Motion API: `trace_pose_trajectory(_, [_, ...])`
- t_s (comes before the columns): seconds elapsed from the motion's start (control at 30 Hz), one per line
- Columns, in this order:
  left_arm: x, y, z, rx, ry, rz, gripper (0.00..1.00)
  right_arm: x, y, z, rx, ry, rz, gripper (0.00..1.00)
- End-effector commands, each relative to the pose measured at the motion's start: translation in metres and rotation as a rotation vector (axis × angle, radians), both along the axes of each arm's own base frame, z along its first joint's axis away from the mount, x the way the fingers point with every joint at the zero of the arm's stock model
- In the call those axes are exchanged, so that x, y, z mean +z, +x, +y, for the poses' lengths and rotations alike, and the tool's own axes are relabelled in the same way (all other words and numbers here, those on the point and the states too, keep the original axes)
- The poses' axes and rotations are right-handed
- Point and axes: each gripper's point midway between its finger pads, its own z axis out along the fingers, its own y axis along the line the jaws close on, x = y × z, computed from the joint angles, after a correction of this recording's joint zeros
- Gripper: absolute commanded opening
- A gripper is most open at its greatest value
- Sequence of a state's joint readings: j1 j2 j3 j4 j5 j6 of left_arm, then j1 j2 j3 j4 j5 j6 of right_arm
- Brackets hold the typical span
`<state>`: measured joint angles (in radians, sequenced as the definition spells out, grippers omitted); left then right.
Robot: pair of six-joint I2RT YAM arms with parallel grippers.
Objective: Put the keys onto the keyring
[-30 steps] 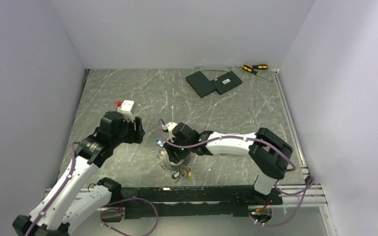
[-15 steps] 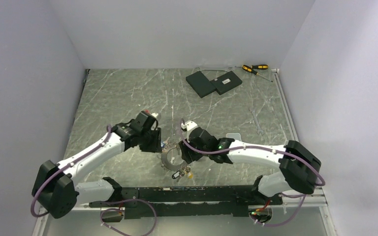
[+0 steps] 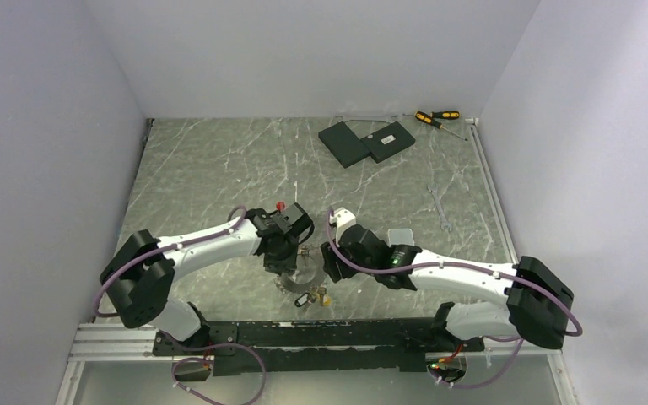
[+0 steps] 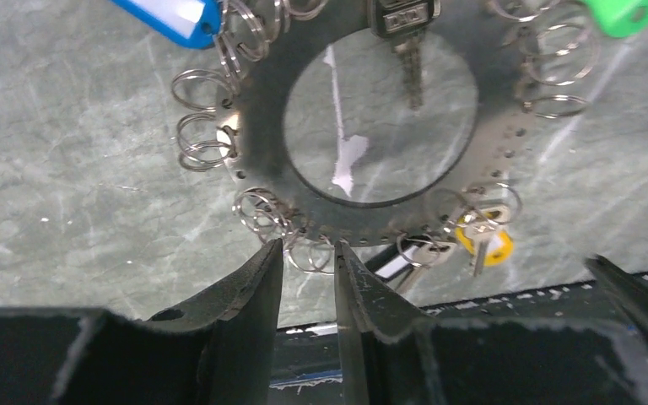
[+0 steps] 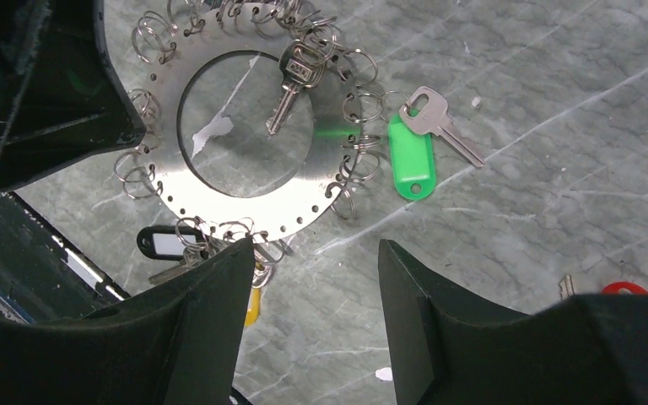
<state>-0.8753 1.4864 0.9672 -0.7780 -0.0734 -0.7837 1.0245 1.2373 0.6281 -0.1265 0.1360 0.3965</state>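
Both arms are crowded over the large flat grey metal keyring [image 5: 308,205], its rim strung with small wire loops, which lies flat on the grey marbled table [image 5: 557,126] near the front edge. From above, the two wrists hide only part of it and much of the rim shows.

The left gripper [image 4: 306,283] sits at the ring's near rim, its fingers drawn to a narrow slit with a wire loop right at the tips. Whether they pinch it, I cannot tell. The right gripper [image 5: 312,278] hangs over the opposite rim with its fingers spread wide and nothing between them.

Now the keys. One dark-headed key [image 5: 291,76] lies across the ring's hole. A green-tagged key [image 5: 411,164] lies just beside the rim with a bare silver key [image 5: 439,122]. A black tag [image 5: 164,243] sits at the near rim. A yellow tag [image 5: 253,308] peeks from behind a right finger. A red tag [image 5: 624,288] is cut off by the gripper body. In the left wrist view, a blue tag [image 4: 169,13] is clipped by the frame's top.
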Motion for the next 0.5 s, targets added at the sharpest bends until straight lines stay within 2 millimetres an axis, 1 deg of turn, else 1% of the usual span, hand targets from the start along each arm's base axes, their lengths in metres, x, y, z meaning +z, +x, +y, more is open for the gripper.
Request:
trace_pose_trajectory(0.0, [0.002,0.011,0.006,0.075,0.071,-0.046,0.33,0.009,0.006,-0.004,-0.037,0.027,-0.032,0.59])
trace_pose_trajectory(0.13, [-0.010,0.011,0.011,0.093,0.122,-0.046,0.33,0.009,0.004,-0.006,-0.037,0.030,-0.033,0.59])
trace_pose_trajectory(0.23, [-0.019,0.011,0.010,0.106,0.126,-0.052,0.34,0.008,0.004,-0.007,-0.037,0.030,-0.034,0.59])
trace_pose_trajectory(0.47, [-0.027,0.016,0.014,0.139,0.146,-0.091,0.29,0.006,0.001,-0.005,-0.019,0.030,-0.022,0.59])
